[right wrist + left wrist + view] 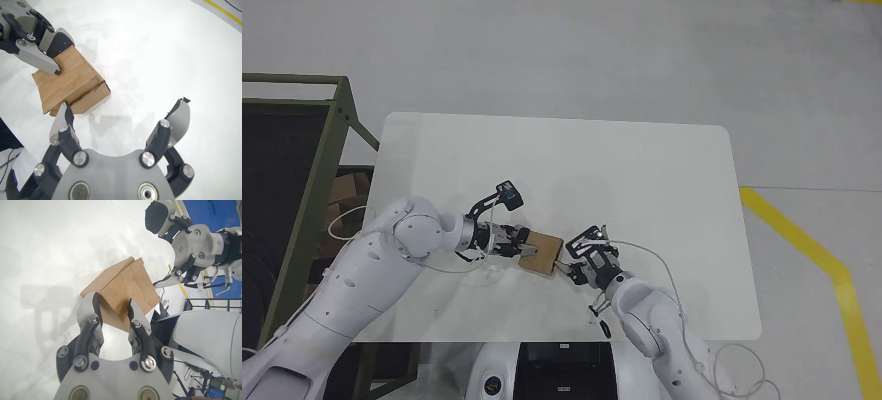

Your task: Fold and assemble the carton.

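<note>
I work in a big hall that looks like a robot lab or workshop, not a home. The floor (642, 60) is smooth and grey with a yellow line (797, 232) painted on it, and my table (642, 170) is plain white. Beside it stands a green metal frame (302, 79) with boxes (347, 190), and farther off are a blue wall (200, 211) and a black rack (213, 299).
</note>
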